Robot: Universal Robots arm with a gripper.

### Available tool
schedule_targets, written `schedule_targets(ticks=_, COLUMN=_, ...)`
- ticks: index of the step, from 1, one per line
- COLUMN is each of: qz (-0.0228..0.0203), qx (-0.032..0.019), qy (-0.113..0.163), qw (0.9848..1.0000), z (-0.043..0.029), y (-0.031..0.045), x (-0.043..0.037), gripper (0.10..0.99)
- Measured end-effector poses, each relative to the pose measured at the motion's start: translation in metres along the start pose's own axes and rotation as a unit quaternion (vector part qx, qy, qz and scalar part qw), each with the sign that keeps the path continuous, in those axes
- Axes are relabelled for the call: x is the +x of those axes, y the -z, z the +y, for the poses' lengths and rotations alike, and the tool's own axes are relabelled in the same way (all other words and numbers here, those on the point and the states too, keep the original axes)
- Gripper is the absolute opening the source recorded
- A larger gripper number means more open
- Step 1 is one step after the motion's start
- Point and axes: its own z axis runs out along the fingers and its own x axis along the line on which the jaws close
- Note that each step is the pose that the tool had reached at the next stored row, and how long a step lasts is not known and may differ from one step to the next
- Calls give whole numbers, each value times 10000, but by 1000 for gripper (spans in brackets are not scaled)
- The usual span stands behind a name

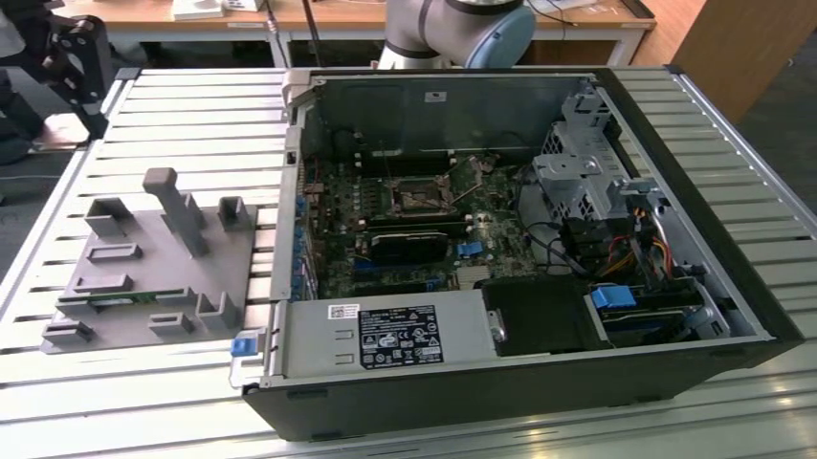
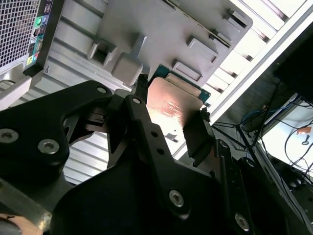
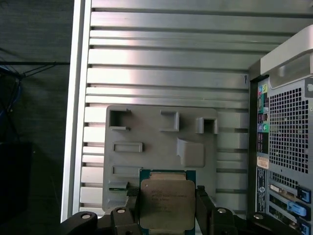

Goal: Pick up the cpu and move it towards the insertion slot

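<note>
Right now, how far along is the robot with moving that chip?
Done: the gripper is shut on the cpu, which seems lifted off the grey tray. In hand: the cpu hangs over that tray, beside the computer case. Left: the way to the insertion slot inside the case.

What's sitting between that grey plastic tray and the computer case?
Nothing but bare slats of the metal table lie between the grey tray and the computer case, as the first wrist view shows.
</note>
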Motion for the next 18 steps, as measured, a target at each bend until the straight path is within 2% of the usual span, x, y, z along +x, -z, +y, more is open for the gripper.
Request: schedule_targets(ticks=18, qz=0, qx=0, qy=2, qw=10000, z=11, y=5, x=-306, gripper=541)
